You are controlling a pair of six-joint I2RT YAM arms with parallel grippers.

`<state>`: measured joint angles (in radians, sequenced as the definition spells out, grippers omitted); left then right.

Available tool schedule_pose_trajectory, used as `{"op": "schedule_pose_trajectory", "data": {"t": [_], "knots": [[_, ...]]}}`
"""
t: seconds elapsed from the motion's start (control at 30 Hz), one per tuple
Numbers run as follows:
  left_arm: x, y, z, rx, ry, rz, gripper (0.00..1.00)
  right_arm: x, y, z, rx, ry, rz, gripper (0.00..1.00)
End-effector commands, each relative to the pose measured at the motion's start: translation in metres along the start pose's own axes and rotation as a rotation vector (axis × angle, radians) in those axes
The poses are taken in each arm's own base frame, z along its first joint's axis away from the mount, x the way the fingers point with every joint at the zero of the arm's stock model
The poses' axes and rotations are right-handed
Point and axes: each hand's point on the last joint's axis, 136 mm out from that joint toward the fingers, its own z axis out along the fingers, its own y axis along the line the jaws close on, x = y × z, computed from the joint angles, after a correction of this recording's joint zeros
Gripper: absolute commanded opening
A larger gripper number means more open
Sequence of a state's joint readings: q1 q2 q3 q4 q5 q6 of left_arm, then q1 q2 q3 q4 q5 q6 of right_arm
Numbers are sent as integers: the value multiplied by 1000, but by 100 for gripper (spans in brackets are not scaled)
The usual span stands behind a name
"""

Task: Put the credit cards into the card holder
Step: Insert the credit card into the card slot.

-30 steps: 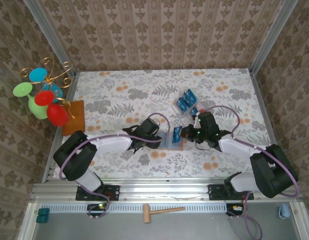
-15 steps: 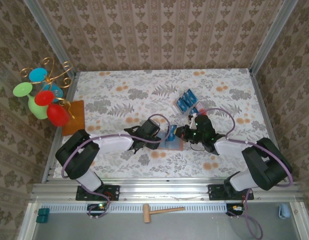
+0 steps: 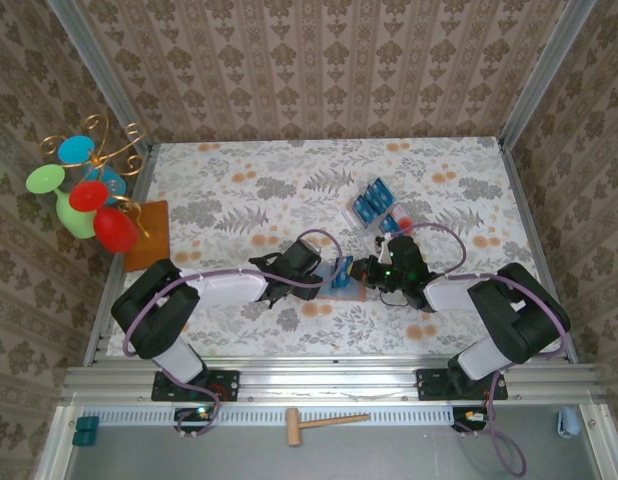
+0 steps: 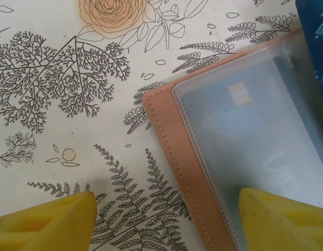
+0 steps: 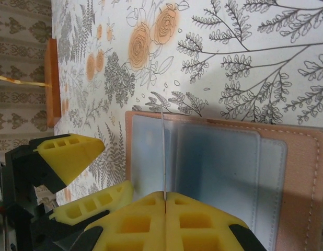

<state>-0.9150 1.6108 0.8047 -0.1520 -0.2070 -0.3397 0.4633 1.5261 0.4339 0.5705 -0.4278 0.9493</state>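
The right wrist view has the right gripper pressed together on a credit card, seen edge-on as a thin upright line over the open card holder, whose clear sleeves face up. From overhead that same card shows its blue face, tilted between the two grippers near the middle of the flowered table. The left wrist view gives the left gripper with jaws wide apart, one finger over bare tablecloth, the other over the holder's clear sleeve; whether it presses down I cannot tell. A small pale square shows faintly through that sleeve. The overhead view adds more credit cards standing in a clear tray just beyond the holder, and an orange-brown mat at the table's left edge, well apart
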Motion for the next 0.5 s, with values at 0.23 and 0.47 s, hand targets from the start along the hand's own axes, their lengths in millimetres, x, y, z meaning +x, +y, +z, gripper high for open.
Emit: {"op": "schedule_pose_trajectory", "data": {"t": [0.23,0.47], "knots": [[16,6,5,-30,40,-4,73,8,-4,4,-16,19,6,0],[17,6,6,-32,43,-6,73,11,-7,6,-18,29,11,0]]}}
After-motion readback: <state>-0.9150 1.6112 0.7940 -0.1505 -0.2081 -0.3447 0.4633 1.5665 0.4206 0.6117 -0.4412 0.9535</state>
